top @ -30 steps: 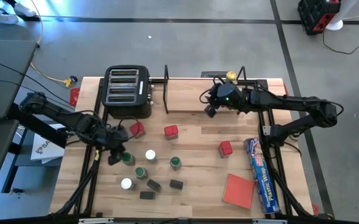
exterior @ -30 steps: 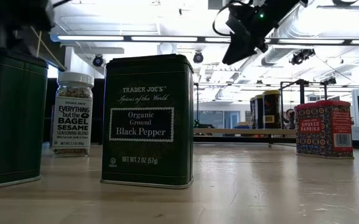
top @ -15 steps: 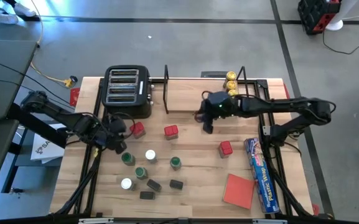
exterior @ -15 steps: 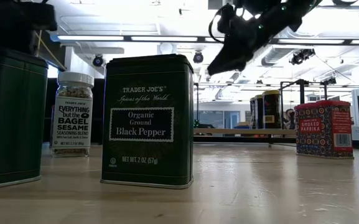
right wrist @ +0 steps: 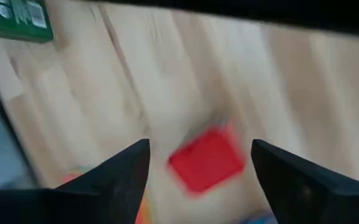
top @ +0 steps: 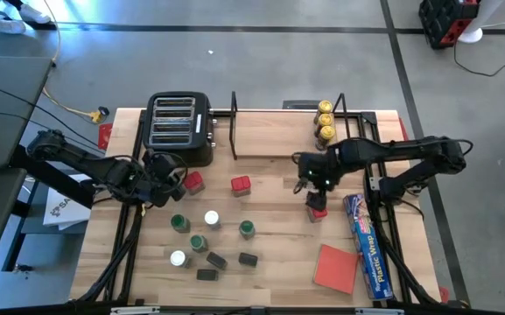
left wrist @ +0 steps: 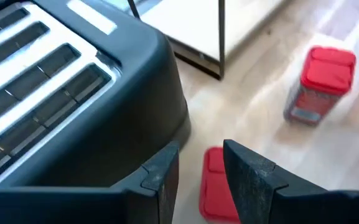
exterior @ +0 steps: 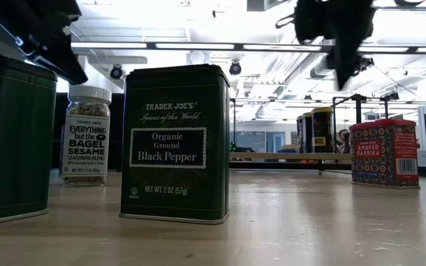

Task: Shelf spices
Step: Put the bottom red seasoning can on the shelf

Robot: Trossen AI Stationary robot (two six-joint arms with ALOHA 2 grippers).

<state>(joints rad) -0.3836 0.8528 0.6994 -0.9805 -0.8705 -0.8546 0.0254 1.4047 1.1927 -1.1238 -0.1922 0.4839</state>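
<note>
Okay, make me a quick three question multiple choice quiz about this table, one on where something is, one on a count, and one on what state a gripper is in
1. Where does the right gripper hang?
A. Over the toaster
B. Over a red-topped spice tin near the plastic-wrap box
C. Over the red square pad

2. How many yellow-topped jars stand on the shelf?
A. None
B. Three
C. Six

3. How do the right gripper's fingers stand?
A. Open, with nothing between them
B. Shut on a green jar
C. Shut on the box

Answers:
1. B, since the right gripper sits above the red-topped spice tin, just beside the plastic-wrap box.
2. B, since three yellow-topped jars stand in a row at the right end of the shelf.
3. A, since the right wrist view shows the fingers spread apart with the red tin below them on the table.
</note>
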